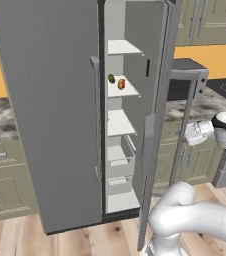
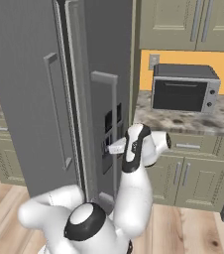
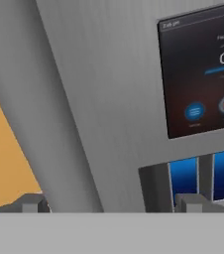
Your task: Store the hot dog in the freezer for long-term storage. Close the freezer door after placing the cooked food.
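While the tall grey fridge (image 1: 50, 125) stands as the biggest item, its wider plain door is closed and its narrower compartment, the freezer (image 1: 120, 125), stands open with white shelves and bins stacked inside.

Freezer door (image 2: 96, 99): tall, narrow, grey, swung partly out from the compartment; a long vertical bar handle (image 2: 113, 134) runs down its outer face beside a black dispenser panel (image 3: 203, 74). In the hand view that panel sits close ahead, with blue-lit recesses below it.

White arm (image 2: 134, 198): rises from the base and bends toward the door's outer face, its wrist near the dispenser panel.

Desk (image 2: 183, 116): mottled stone top over olive cabinets, to the right of the fridge.

Microwave (image 2: 183, 89): grey, dark glass front, sitting on the desk against the orange wall.

Fingers (image 3: 111, 203): spread wide, holding nothing, both tips (image 3: 32, 202) low in the hand view and pointed at the grey door face; whether they touch it cannot be told.

Hot dog (image 1: 121, 84): small, orange-red in a tan bun, resting on the second white shelf from the top inside the freezer.

Small green item (image 1: 112, 78): just beside the hot dog on the same shelf, too small to identify.
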